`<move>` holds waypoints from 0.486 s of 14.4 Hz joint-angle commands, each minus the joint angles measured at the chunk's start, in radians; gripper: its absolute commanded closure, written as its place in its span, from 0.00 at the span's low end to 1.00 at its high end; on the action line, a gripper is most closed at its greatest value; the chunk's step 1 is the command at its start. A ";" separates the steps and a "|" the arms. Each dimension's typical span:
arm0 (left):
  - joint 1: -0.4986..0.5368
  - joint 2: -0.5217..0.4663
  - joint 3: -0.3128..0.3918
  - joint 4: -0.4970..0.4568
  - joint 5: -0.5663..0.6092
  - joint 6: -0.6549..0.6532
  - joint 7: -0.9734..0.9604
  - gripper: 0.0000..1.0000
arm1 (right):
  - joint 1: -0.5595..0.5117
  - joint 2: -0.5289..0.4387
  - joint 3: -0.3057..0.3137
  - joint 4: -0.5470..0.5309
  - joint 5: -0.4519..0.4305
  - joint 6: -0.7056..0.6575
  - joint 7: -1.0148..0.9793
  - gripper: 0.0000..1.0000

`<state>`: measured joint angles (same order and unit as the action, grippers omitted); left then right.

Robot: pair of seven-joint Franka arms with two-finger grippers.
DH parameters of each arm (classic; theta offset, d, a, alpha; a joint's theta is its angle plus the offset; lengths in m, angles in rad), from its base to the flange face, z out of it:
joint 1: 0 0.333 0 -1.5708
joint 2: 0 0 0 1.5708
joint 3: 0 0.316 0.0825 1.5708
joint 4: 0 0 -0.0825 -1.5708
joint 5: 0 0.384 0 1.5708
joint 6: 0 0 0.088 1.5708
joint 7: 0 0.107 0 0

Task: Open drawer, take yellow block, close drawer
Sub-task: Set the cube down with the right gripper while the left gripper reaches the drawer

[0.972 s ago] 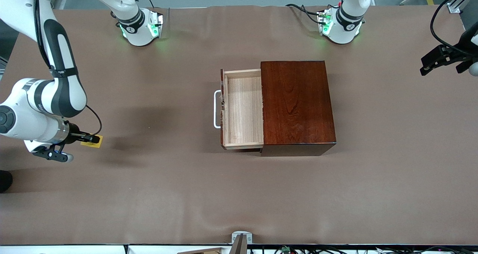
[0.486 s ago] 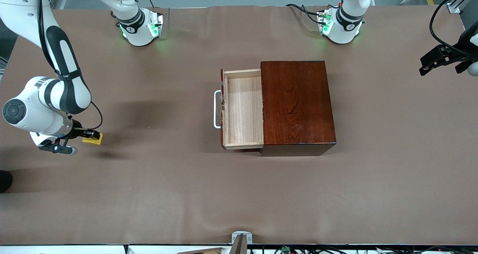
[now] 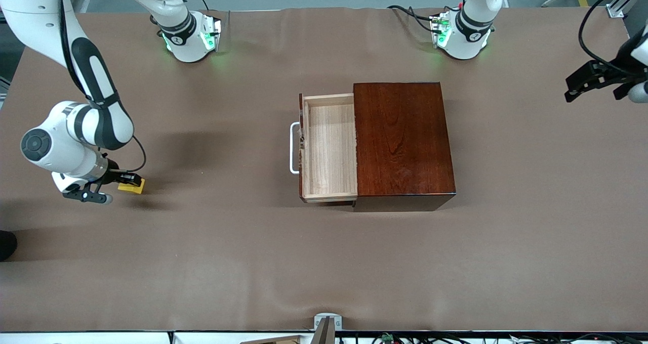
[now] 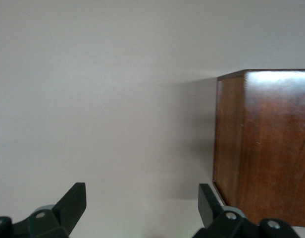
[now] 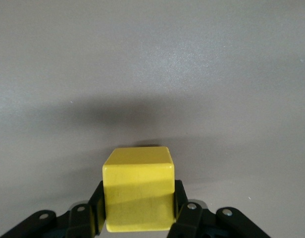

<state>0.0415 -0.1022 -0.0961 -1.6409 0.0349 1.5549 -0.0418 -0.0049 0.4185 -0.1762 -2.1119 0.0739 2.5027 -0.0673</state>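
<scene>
Front view cuts off the left gripper (image 3: 577,88) at the frame's edge, over the left arm's end of the table (image 3: 324,263), its fingers spread apart with nothing between them. One yellow block (image 3: 132,184) is clamped in the right gripper (image 3: 130,180), low over the right arm's end of the table with the forearm angled down. One drawer (image 3: 329,146) stands pulled out of the single mahogany box (image 3: 402,141), its pale tray bare.

The wooden box (image 4: 264,148) runs off the right edge of the left wrist view, the left arm (image 3: 635,50) is cut by the right edge of the front view, and the fingers (image 5: 184,213) clamping the yellow block (image 5: 138,188) hide its lower sides
</scene>
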 commanded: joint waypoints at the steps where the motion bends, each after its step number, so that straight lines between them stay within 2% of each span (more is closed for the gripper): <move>1: -0.006 0.033 -0.085 0.029 -0.023 0.001 -0.054 0.00 | -0.012 -0.030 0.012 -0.059 -0.013 0.051 -0.005 0.73; 4: -0.008 0.099 -0.244 0.065 -0.015 -0.001 -0.270 0.00 | -0.009 -0.014 0.014 -0.069 -0.011 0.077 0.000 0.69; 7: -0.025 0.243 -0.414 0.162 -0.013 0.001 -0.565 0.00 | -0.010 -0.003 0.014 -0.068 -0.006 0.077 0.007 0.51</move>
<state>0.0243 0.0222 -0.4248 -1.5879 0.0297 1.5692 -0.4546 -0.0045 0.4258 -0.1729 -2.1586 0.0736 2.5625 -0.0671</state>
